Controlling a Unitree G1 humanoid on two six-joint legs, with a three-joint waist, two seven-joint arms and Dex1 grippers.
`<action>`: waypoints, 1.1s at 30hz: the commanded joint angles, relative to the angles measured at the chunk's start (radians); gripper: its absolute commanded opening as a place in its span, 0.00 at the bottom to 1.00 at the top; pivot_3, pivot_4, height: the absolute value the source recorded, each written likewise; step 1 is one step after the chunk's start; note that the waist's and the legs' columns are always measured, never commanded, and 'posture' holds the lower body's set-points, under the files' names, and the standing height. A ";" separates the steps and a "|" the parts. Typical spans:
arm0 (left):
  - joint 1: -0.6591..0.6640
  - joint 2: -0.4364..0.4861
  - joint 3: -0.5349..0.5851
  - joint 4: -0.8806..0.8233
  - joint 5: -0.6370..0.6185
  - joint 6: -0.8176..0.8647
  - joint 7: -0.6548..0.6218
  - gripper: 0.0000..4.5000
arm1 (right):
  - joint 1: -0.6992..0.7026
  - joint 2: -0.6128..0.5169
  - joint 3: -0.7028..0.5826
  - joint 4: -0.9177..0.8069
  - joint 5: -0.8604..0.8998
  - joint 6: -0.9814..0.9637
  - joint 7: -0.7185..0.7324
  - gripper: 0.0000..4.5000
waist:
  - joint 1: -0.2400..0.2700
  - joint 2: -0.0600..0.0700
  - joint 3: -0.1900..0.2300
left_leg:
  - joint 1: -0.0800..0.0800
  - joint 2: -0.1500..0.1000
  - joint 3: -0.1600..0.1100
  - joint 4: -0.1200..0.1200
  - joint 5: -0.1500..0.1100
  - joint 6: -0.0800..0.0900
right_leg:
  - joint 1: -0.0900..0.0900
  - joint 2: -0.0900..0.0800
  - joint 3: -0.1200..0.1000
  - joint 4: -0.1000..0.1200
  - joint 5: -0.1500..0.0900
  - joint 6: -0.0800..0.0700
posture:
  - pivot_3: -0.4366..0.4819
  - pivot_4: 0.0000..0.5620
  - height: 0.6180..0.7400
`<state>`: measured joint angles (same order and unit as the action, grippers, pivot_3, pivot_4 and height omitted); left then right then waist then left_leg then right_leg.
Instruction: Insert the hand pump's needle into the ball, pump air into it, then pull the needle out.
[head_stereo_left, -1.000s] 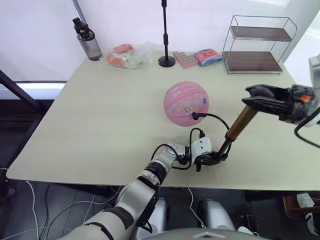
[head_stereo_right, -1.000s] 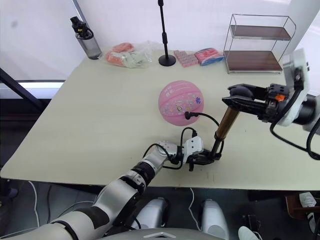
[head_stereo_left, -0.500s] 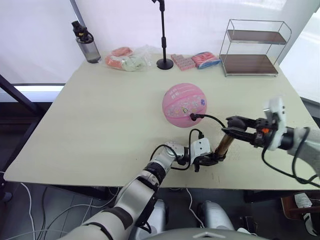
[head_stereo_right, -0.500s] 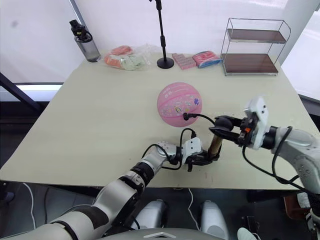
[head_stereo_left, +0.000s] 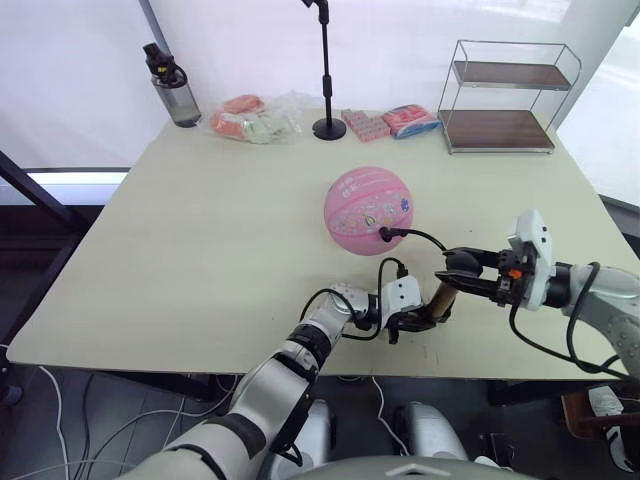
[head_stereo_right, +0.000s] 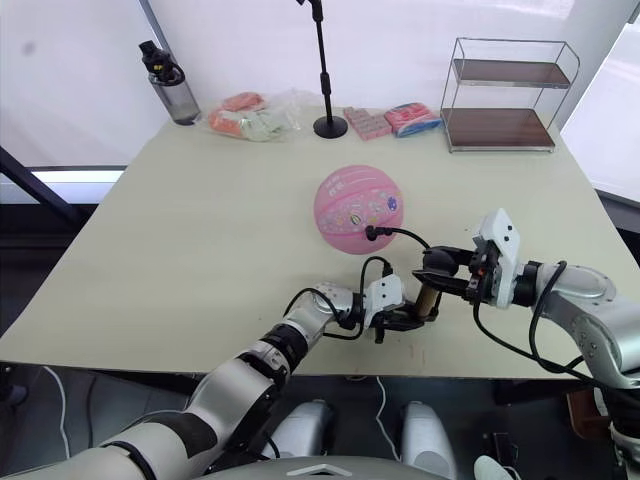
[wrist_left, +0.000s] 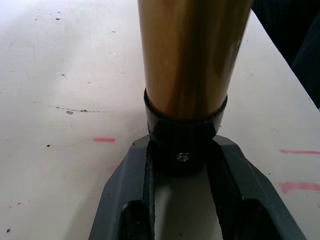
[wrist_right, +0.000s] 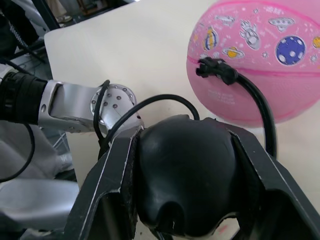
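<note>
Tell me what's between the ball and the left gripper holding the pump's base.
Bare table, crossed by the pump's black hose, which loops from the ball toward the left gripper; left eye view.

A lab or test room; table, stand pole, wire rack, loose floor cables.

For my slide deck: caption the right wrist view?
Right claw gripping the hand pump handle, hose plugged into the ball.

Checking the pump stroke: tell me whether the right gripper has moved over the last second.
Yes. The right gripper, shut on the pump handle, has come down toward the table, shortening the hand pump; the ball stayed put.
</note>
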<state>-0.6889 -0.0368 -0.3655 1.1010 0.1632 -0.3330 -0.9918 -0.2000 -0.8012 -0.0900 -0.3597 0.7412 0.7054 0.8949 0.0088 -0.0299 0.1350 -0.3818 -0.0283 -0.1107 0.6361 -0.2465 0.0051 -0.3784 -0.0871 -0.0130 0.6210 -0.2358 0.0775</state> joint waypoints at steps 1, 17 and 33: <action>0.078 0.055 -0.046 0.138 0.079 0.110 0.002 0.23 | -0.078 -0.063 -0.123 -0.032 0.113 0.065 0.029 0.43 | 0.001 0.005 0.005 | 0.000 0.000 0.000 0.000 0.000 0.000 | 0.000 0.000 0.000 0.000 0.001 0.002 | 0.48 0.27 0.93; 0.076 0.049 -0.047 0.141 0.078 0.111 0.005 0.23 | -0.358 -0.210 -0.329 0.038 0.403 0.270 -0.038 0.43 | 0.003 0.005 0.011 | -0.001 -0.001 0.000 0.000 0.001 0.001 | -0.001 -0.002 -0.001 0.000 0.001 0.002 | 0.48 0.27 0.93; 0.075 0.046 -0.046 0.141 0.075 0.112 0.005 0.23 | -0.205 -0.116 -0.259 -0.042 0.391 0.268 -0.065 0.43 | 0.004 0.006 0.011 | -0.002 -0.002 0.000 0.000 0.001 0.002 | -0.001 -0.002 -0.001 -0.001 0.001 0.002 | 0.48 0.27 0.93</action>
<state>-0.6946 -0.0432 -0.3635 1.0977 0.1531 -0.3332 -1.0039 -0.4259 -0.9316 -0.3619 -0.3785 1.1358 0.9799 0.8254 0.0129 -0.0240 0.1464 -0.3836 -0.0301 -0.1111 0.6361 -0.2455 0.0067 -0.3791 -0.0888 -0.0139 0.6205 -0.2348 0.0794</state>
